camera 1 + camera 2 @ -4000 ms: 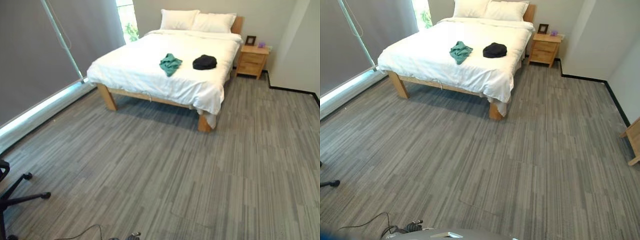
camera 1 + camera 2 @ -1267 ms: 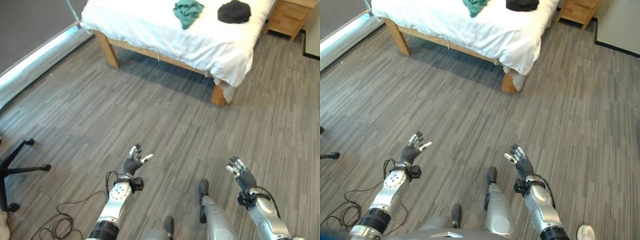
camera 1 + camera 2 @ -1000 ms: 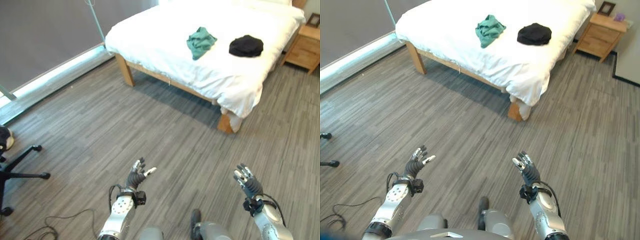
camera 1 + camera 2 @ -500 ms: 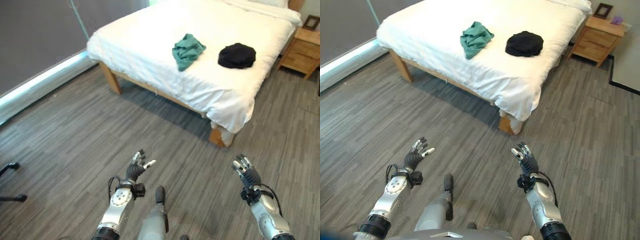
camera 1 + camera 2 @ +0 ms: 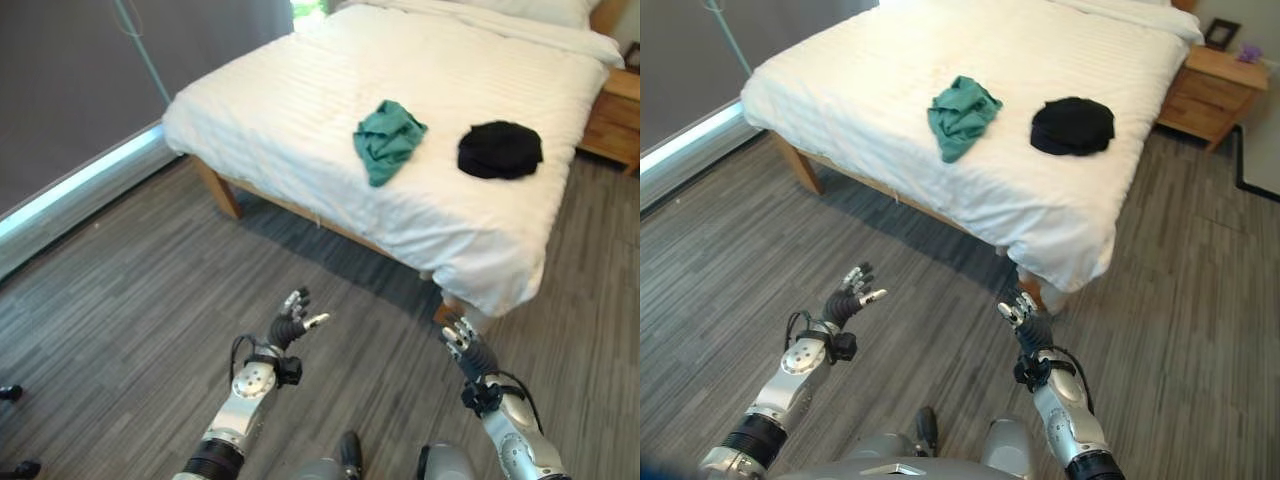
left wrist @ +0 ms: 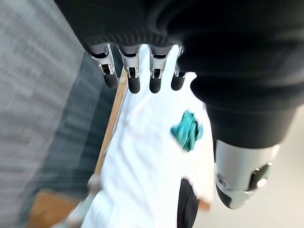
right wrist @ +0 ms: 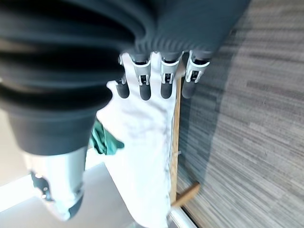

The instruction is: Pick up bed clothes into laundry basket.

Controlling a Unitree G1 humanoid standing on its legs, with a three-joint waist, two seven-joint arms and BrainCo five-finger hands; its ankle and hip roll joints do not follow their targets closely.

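- The left hand [image 5: 289,328] is held up over the grey floor [image 5: 120,330], fingers spread and relaxed — wide, holding nothing.
- The right hand [image 5: 1021,316] is raised the same way, fingers straight and loosely fanned, also holding nothing; it is just short of the near corner of the bed [image 5: 300,120].
- In the left wrist view the left hand's fingers [image 6: 134,78] stand in a straight row with the bed past them.
- In the right wrist view the right hand's fingers [image 7: 144,80] likewise point at the white sheet and the wooden frame [image 7: 176,142] below it.
- The green garment [image 5: 386,140] lies crumpled on the white sheet, well ahead of both hands and closer to the line of the right hand than the left.
- The black garment [image 5: 499,150] lies on the same sheet, just to the right of the green one and apart from it — ahead of the right hand and slightly to its right.
- Neither hand touches the bed or either garment; both are well short of the clothes.
- A wooden nightstand [image 5: 1213,80] stands beyond the bed's far right side, far from the right hand, with a small picture frame [image 5: 1219,33] on top.
- A grey blind [image 5: 90,80] covers the window wall off to the left hand's left, with a bright strip along its foot.
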